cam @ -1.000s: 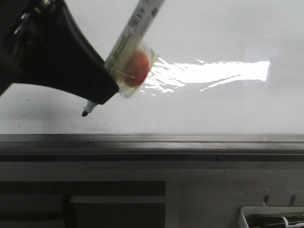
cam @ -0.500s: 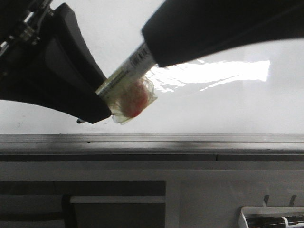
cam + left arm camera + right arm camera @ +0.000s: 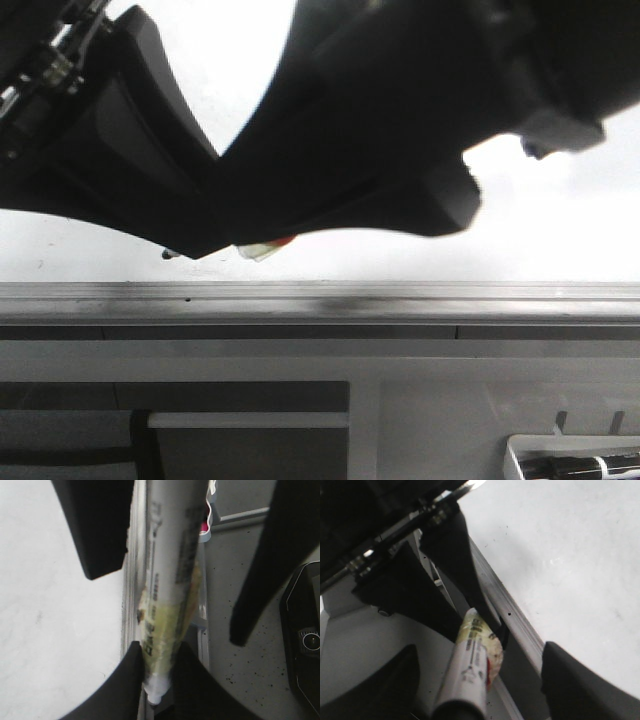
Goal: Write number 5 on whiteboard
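Observation:
The whiteboard (image 3: pixel 560 225) is glossy white with a grey metal edge rail (image 3: pixel 400 295); it also shows in the left wrist view (image 3: pixel 50 630) and the right wrist view (image 3: pixel 570 555). No number 5 shows on it. My left gripper (image 3: pixel 205 245) is shut on a white marker (image 3: pixel 165 580) wrapped in yellowish tape near its tip; the black tip (image 3: pixel 170 253) is just above the rail. My right gripper (image 3: pixel 480 652) is open, its fingers (image 3: pixel 100 530) standing either side of the marker's barrel (image 3: pixel 470 670) without touching it.
A white tray (image 3: pixel 575 460) with markers sits at the front right below the board. A black device (image 3: pixel 305 645) lies on the grey speckled table (image 3: pixel 235 680) beside the rail. Both arms crowd the board's near left part.
My right gripper has come down from the upper right over the marker's barrel and now hides the glare. My left gripper lowered the marker tip toward the rail, then held still.

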You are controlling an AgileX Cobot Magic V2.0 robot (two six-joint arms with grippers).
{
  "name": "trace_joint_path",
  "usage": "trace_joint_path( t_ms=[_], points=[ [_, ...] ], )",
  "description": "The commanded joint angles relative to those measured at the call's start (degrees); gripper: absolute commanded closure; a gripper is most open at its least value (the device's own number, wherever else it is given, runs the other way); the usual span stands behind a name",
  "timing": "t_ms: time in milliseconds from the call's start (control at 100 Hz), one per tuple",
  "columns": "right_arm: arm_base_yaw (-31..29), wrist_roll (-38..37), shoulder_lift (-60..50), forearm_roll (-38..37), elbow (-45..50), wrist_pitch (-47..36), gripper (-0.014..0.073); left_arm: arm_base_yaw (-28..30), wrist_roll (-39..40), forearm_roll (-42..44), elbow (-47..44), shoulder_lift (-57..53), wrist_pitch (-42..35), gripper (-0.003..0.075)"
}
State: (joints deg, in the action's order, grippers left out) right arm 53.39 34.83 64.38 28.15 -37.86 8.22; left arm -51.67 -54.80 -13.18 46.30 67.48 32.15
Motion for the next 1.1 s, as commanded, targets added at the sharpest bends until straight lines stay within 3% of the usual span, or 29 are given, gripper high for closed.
trace_joint_path(
  t_ms=[0,460,620,670,740,890,960,1091],
  points=[
    [0.06,0.54,-0.46,1.43,-2.02,-4.68,0.0218,-0.3,0.12,-0.77,1.9,-1.3,-3.18,0.0741],
    [0.06,0.44,-0.46,4.61,-2.02,-4.96,0.0662,-0.3,0.12,-1.34,1.9,-1.3,-3.53,0.0741],
    [0.06,0.44,-0.46,4.91,-2.02,-4.96,0.0662,-0.3,0.24,-1.34,1.9,-1.3,-3.64,0.0734],
    [0.06,0.44,-0.46,4.91,-2.02,-4.96,0.0662,-0.3,0.37,-1.66,1.9,-1.3,-3.64,0.069],
    [0.06,0.44,-0.46,4.91,-2.02,-4.85,0.0662,-0.3,0.9,-2.49,1.9,-1.4,-4.06,0.0566],
    [0.06,0.44,-0.46,4.91,-2.02,-3.93,0.0662,-0.3,9.38,-2.49,1.9,-3.95,-5.56,0.0219],
    [-0.41,0.44,-0.67,4.91,-2.02,-3.01,0.066,-0.04,13.48,-2.38,1.9,-6.3,-5.68,0.0162],
    [-3.29,0.44,-1.77,4.91,-2.02,-1.98,0.065,1.65,19.94,-2.27,1.48,-13.09,-5.76,0.0184]
  ],
)
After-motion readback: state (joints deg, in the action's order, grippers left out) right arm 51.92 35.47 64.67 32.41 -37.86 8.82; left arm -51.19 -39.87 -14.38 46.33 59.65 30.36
